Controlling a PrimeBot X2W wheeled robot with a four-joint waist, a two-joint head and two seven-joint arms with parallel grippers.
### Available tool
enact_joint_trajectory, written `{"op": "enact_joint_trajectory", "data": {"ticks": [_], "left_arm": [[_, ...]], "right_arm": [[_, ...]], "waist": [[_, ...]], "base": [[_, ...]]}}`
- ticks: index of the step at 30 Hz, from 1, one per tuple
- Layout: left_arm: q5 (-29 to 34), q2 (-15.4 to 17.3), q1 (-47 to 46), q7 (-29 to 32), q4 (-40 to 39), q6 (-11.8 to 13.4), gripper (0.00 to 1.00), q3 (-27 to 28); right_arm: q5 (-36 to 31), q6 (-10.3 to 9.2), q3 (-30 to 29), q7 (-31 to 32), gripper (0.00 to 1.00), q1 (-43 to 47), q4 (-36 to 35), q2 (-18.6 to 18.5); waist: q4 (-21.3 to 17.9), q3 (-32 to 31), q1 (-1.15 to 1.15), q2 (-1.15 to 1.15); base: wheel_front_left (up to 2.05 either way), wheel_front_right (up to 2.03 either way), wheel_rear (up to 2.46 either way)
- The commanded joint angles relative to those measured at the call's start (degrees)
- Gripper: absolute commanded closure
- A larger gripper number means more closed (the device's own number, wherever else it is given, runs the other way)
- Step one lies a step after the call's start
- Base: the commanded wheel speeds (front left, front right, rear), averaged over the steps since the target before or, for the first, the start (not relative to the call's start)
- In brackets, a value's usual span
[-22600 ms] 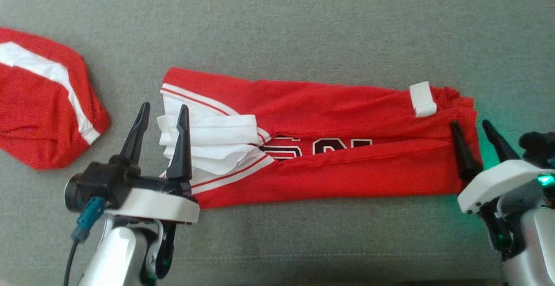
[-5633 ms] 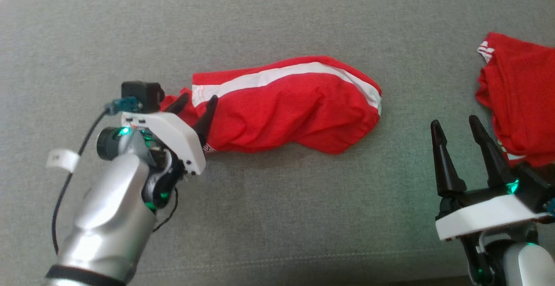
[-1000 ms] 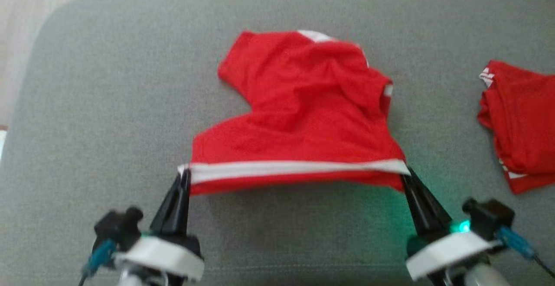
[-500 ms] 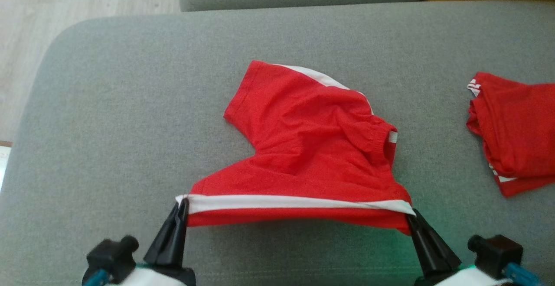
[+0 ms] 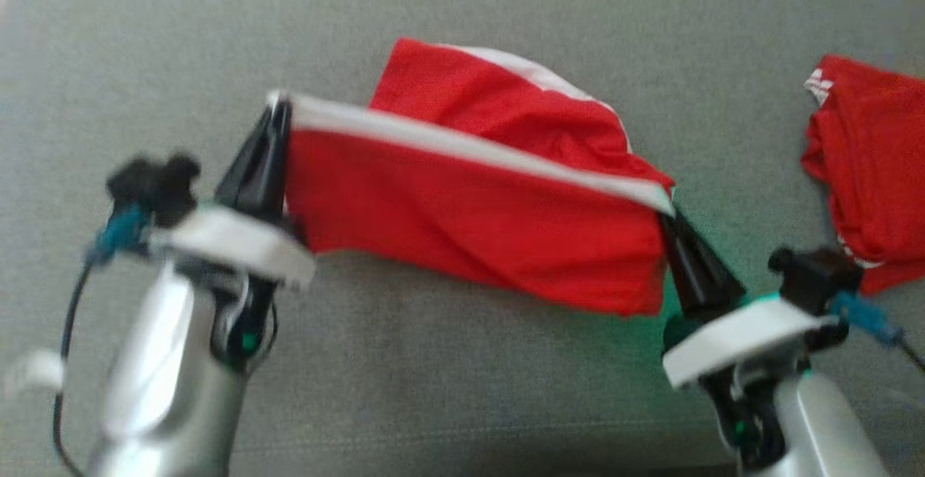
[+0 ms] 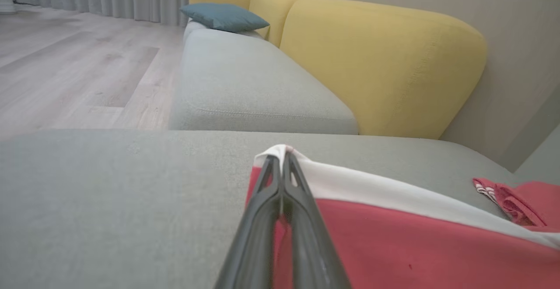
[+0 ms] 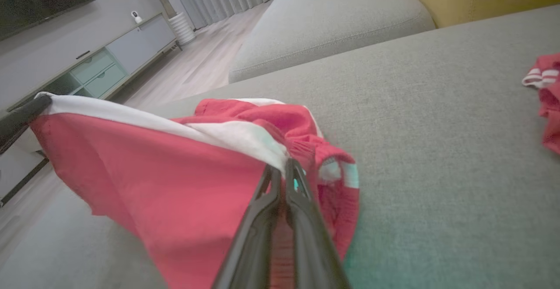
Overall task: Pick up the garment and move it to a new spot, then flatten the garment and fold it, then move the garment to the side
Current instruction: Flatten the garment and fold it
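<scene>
Site: a grey fabric sofa seat (image 5: 462,390), broad and flat. The left wrist view shows a yellow backrest (image 6: 380,61) beyond it, a blue cushion (image 6: 223,16) on a further seat, and a pale wood floor (image 6: 65,70). The right wrist view shows a low cabinet (image 7: 113,61) against the wall.

Item under task: the red garment (image 5: 470,202) with a white stripe, near the middle of the seat. Its striped edge is pulled taut between the two grippers and raised off the seat. A red panel hangs down from that edge. The remainder lies bunched on the seat behind it. Whether the hanging hem touches the seat cannot be told; the head view is blurred.

Left gripper (image 5: 277,112): fingers pressed together, pinching the left corner of the stripe, as its own wrist view confirms (image 6: 282,162). This corner sits higher in the head view than the other.

Right gripper (image 5: 672,220): fingers pressed together, pinching the right end of the stripe (image 7: 282,170), with gathered fabric just beyond the tips.

Other item: a second red garment (image 5: 867,173), folded, on the seat to the right, well apart from the held one.
</scene>
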Motion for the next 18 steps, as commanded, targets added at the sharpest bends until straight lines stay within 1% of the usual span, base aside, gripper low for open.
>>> {"op": "enact_joint_trajectory", "data": {"ticks": [1, 7, 8, 13, 18], "left_arm": [[-0.2, 1.4, -5.7, -0.3, 0.9, -0.2, 1.0, 1.2], [-0.2, 1.0, -20.8, -2.2, 15.9, -0.8, 1.0, -3.0], [-0.2, 1.0, -20.8, -2.2, 15.9, -0.8, 1.0, -3.0], [-1.5, -0.1, -30.3, -4.4, 27.7, -0.9, 1.0, -7.2], [-4.7, -0.7, -35.6, -5.3, 37.4, -0.9, 0.99, -10.6]], "right_arm": [[0.5, 0.37, 0.6, -0.9, 1.0, -3.5, -0.3, 0.1], [1.9, 0.37, -0.4, -3.4, 1.0, -11.2, 5.7, 0.3], [1.9, 0.37, -0.4, -3.4, 1.0, -11.2, 5.7, 0.3], [4.1, 0.37, 0.5, -6.1, 1.0, -14.6, 9.1, 0.3], [5.6, 0.37, 2.1, -8.6, 1.0, -16.7, 11.3, 0.3]], "waist": [[-1.0, 3.7, 0.0, 0.0], [-3.2, 8.1, 0.0, 0.0], [-3.2, 8.1, 0.0, 0.0], [-5.5, 10.8, 0.0, 0.0], [-7.2, 12.1, 0.0, 0.0]], "base": [[0.0, 0.0, 0.0], [0.0, 0.0, 0.0], [0.0, 0.0, 0.0], [0.0, 0.0, 0.0], [0.0, 0.0, 0.0]]}}
